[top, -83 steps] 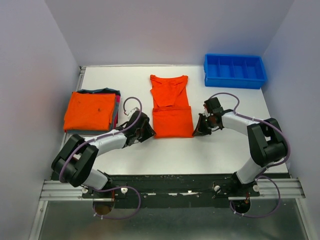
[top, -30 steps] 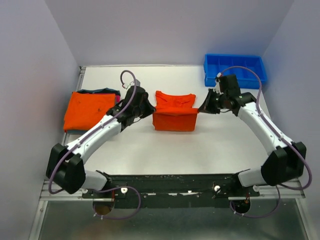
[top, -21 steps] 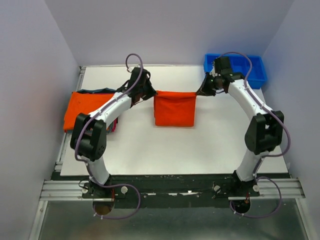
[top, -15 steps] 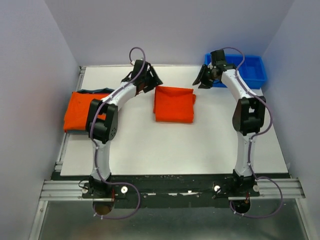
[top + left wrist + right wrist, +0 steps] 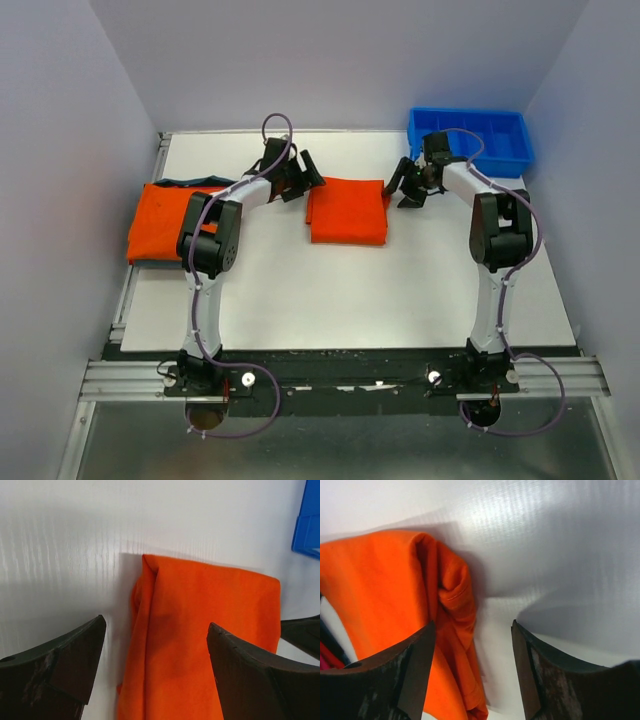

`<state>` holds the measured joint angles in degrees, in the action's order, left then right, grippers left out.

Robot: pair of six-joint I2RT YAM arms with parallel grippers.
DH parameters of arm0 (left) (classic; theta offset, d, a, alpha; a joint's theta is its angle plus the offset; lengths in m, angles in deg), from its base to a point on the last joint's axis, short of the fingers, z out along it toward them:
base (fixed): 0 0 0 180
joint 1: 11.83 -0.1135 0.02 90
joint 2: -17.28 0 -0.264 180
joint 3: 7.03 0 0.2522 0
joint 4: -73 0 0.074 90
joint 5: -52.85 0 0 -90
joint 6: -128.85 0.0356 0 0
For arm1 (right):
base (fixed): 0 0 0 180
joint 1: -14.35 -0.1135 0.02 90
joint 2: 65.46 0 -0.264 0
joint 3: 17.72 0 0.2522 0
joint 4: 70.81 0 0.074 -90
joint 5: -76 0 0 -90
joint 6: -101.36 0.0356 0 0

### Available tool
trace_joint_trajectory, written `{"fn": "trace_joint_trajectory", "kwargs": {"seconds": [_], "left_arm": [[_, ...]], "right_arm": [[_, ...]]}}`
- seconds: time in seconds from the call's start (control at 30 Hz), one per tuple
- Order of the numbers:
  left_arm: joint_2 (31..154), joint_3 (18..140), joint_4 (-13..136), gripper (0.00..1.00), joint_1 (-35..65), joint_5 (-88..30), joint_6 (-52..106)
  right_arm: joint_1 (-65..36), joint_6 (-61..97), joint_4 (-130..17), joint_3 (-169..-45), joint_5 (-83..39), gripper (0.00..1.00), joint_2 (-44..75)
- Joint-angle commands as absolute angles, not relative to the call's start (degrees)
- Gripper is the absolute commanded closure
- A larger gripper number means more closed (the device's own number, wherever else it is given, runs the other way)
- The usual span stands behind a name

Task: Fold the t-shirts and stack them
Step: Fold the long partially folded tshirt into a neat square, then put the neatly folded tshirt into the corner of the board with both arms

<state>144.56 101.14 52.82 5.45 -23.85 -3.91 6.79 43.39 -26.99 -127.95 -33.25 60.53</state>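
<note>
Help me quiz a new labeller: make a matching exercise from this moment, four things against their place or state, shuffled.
Things:
1. single folded t-shirt
2. t-shirt stack
3. blue bin
4. left hand

Place or state:
a. far right corner of the table
b. open, holding nothing
c. table's left edge
d. table's middle

Pairs: 1-d, 2-c, 3-a, 4-b.

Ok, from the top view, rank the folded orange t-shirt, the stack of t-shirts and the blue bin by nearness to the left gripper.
1. The folded orange t-shirt, mid-table, right beside the left gripper.
2. The stack of t-shirts, at the table's left edge.
3. The blue bin, in the far right corner.
</note>
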Motion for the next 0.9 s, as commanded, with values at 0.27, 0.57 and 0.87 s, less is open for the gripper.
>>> {"fn": "trace_joint_trajectory", "kwargs": {"seconds": [0.27, 0.57, 0.87], "left_arm": [[145.16, 96.29, 59.85, 0.17, 5.58, -20.45, -6.59], [145.07, 95.85, 59.59, 0.2, 5.23, -20.37, -6.41], [144.98, 96.38, 59.41, 0.21, 5.14, -20.1, -6.77]], "right_arm": [[6.44, 47.04, -34.29, -128.42, -36.51, 0.3, 63.99], [7.14, 49.32, -35.07, -120.09, -22.2, 0.28, 53.47], [6.88, 48.88, -45.26, -118.67, -38.49, 0.26, 55.37]]}}
